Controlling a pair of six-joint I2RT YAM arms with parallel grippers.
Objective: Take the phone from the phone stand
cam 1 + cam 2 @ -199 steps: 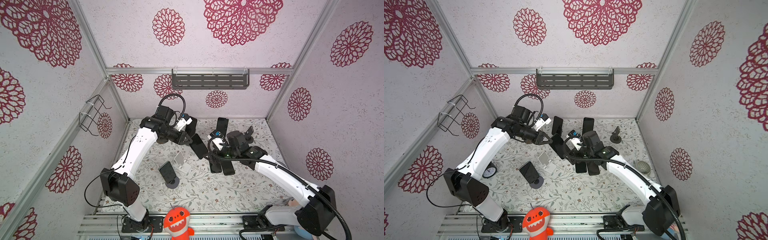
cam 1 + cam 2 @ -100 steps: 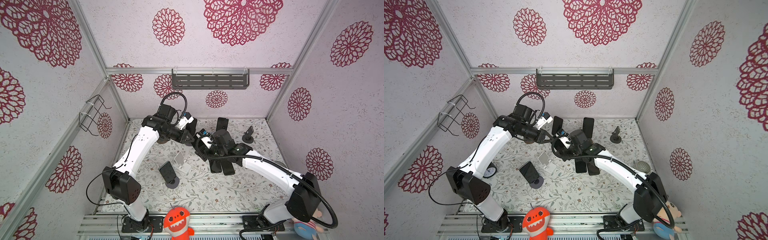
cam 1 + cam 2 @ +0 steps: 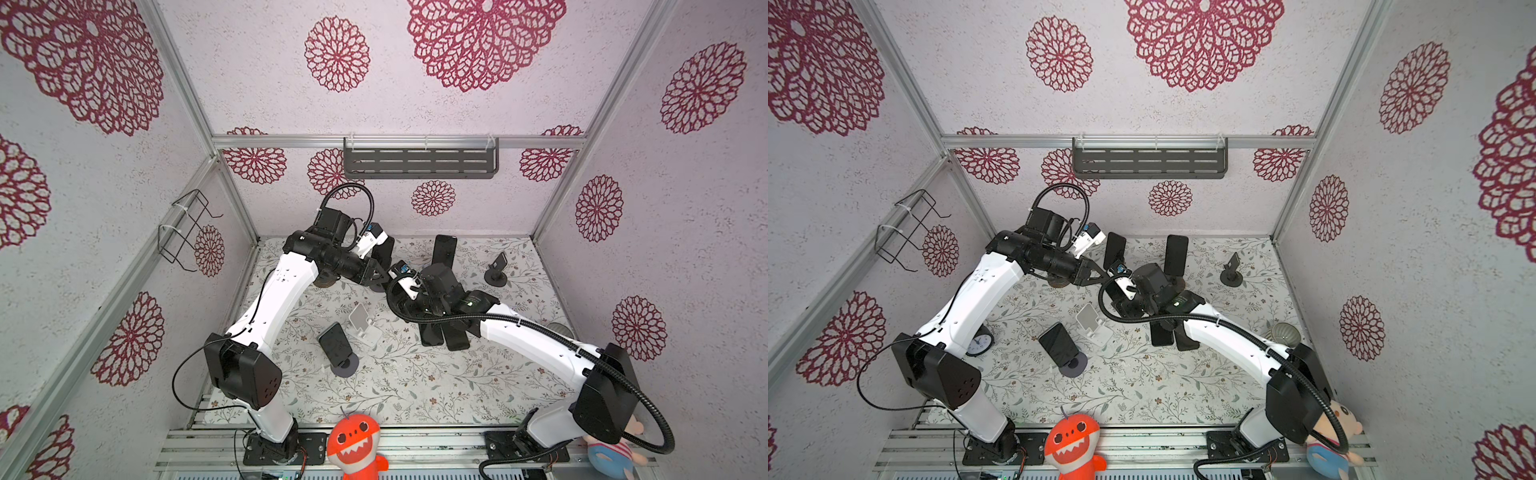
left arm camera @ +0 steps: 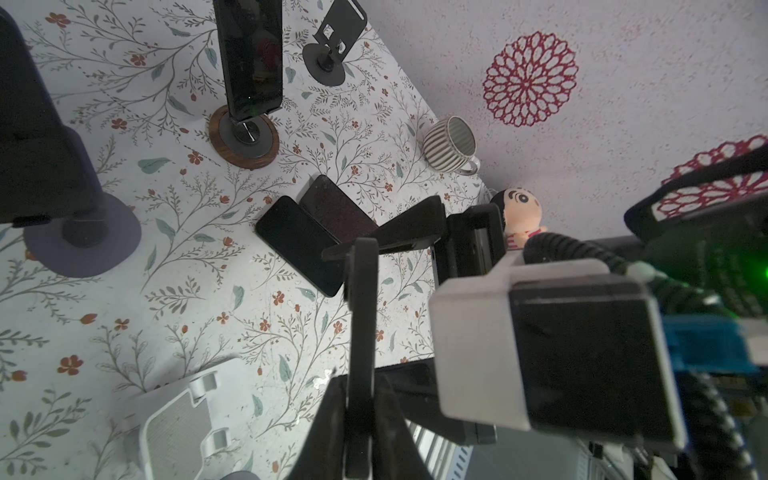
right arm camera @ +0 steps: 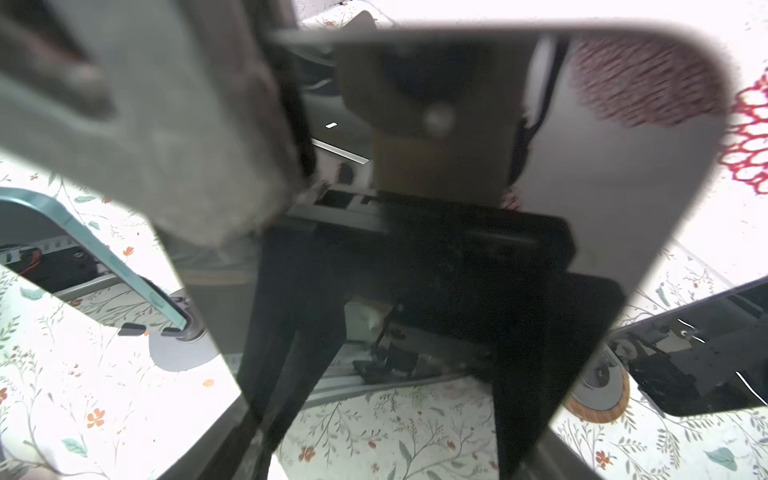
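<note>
A black phone (image 4: 360, 316) hangs in the air over the middle of the table, edge-on in the left wrist view. My left gripper (image 4: 360, 379) has a finger on each flat side of it, with thin slits of light between them and the phone. The phone's glossy face (image 5: 457, 104) fills the right wrist view. My right gripper (image 5: 419, 266) spans the phone's width, one finger against each long edge. In both top views the two grippers meet (image 3: 384, 278) (image 3: 1106, 280). Below them a white phone stand (image 3: 363, 326) (image 3: 1090, 322) stands empty.
Other phones sit on stands at the back (image 3: 444, 249), behind the left arm (image 3: 384, 253) and at the front (image 3: 334, 343). Two phones (image 3: 444, 338) lie flat. An empty black stand (image 3: 496, 270), a striped mug (image 4: 451, 143) and a clock (image 3: 980, 343) stand around.
My right gripper has moved left to the phone held by my left gripper, and its jaws have narrowed round it. The left jaws have eased apart slightly.
</note>
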